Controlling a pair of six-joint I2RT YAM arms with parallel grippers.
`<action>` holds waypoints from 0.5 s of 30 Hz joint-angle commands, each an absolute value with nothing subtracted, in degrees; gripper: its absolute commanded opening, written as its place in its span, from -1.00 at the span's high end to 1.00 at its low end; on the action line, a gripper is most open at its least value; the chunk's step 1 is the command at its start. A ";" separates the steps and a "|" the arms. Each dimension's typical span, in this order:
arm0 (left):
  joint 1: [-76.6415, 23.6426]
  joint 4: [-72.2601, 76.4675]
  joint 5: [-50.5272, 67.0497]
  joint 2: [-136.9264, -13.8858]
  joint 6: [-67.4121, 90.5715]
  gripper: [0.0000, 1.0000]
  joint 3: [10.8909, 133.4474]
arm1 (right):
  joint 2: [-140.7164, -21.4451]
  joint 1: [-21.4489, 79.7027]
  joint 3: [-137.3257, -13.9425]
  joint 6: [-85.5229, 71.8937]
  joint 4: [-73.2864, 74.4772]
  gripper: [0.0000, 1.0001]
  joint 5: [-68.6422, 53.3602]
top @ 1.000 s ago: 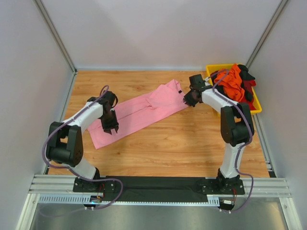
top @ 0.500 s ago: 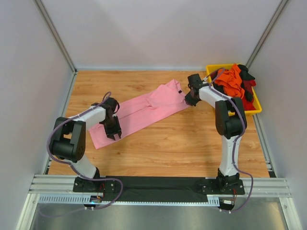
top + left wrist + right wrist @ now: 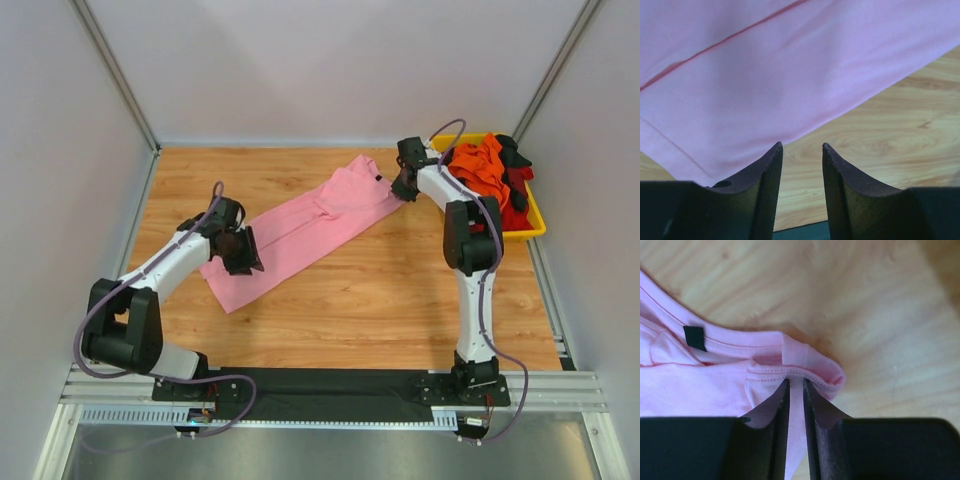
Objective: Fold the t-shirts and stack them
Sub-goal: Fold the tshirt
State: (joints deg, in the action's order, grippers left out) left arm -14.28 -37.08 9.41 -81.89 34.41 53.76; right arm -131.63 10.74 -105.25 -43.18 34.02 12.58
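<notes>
A light pink t-shirt [image 3: 300, 230] lies stretched out diagonally on the wooden table, from near left to far right. My right gripper [image 3: 404, 190] is shut on its collar end; the right wrist view shows the pink cloth [image 3: 796, 390] pinched between the fingers. My left gripper [image 3: 246, 262] is open at the shirt's near-left part; in the left wrist view its fingertips [image 3: 776, 155] stand over bare wood just off the pink cloth's edge [image 3: 765, 80]. Orange, red and black t-shirts [image 3: 485, 172] are heaped in the yellow bin [image 3: 531, 222].
The yellow bin stands at the far right against the wall. Grey walls close in the table on three sides. The wooden table [image 3: 380, 300] shows in front of the shirt. A black label [image 3: 694, 337] sits inside the pink collar.
The right gripper has pulled the collar end farther back and right, and the whole pink shirt slid with it. The left gripper has barely moved and is still at the shirt's near-left part.
</notes>
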 commanded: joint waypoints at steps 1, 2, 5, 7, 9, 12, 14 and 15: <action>-17.65 -34.80 12.58 -83.14 31.21 0.11 51.42 | -136.21 10.11 -113.10 -35.87 34.71 0.63 13.63; -18.62 -36.20 10.22 -84.10 30.68 0.12 51.68 | -136.84 10.02 -114.77 -34.47 35.15 0.62 13.54; -21.96 -38.84 5.47 -86.12 29.53 0.12 52.99 | -137.64 9.93 -119.26 -32.53 36.12 0.60 12.74; -23.46 -39.64 3.61 -87.01 30.05 0.14 53.00 | -136.68 9.84 -118.75 -31.82 35.25 0.56 11.87; -23.64 -39.38 2.02 -87.97 30.84 0.14 52.21 | -133.69 9.93 -117.34 -31.38 34.63 0.49 10.73; -23.82 -37.80 0.88 -89.29 32.25 0.13 50.54 | -127.56 10.02 -113.04 -31.38 34.19 0.44 8.71; -23.91 -36.30 0.09 -89.65 32.95 0.13 49.66 | -121.86 10.02 -108.48 -31.72 34.19 0.42 7.83; -23.91 -36.39 0.09 -89.65 32.96 0.14 49.83 | -119.99 10.11 -106.63 -32.16 33.93 0.41 6.95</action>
